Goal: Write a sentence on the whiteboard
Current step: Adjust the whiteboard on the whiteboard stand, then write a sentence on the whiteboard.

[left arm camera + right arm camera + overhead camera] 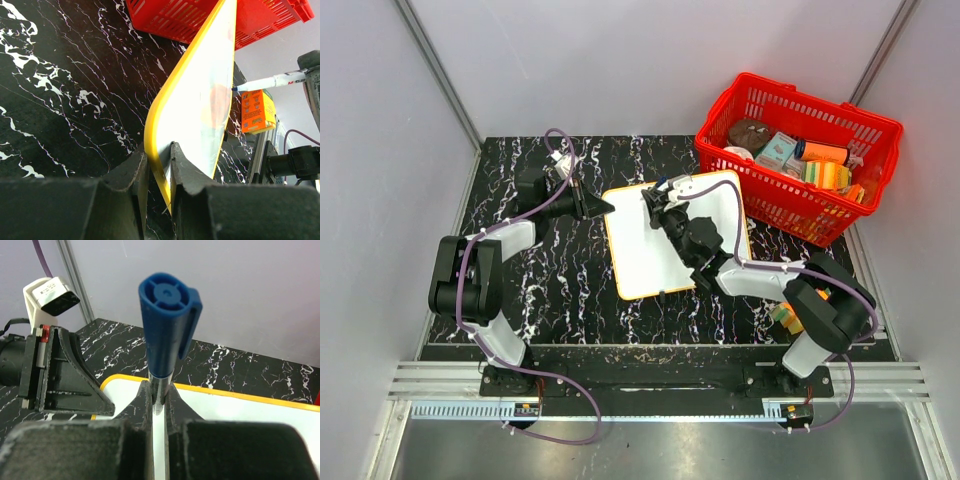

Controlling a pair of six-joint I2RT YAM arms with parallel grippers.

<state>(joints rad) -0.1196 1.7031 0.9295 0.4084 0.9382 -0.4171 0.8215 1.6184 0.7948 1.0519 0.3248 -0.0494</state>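
Your whiteboard point(660, 270) is held up at a tilt over mid-counter point(550, 290), blank as seen: writing looks about to start. At its far left corner your left claw point(604, 207) pinches the edge; your right claw point(159, 396) clenches the marker point(165, 305) just above. Lower it, then stroke right: bare board there, though the basket point(790, 205) crowds the far right edge.

The black-and-white left arm point(505, 238) reaches to the left edge of the white, orange-framed whiteboard point(640, 262), the left claw point(159, 155) pinching that edge. The right arm point(755, 278) stretches over the whiteboard, the right claw point(159, 395) clamped on a blue-capped marker pen point(165, 315).
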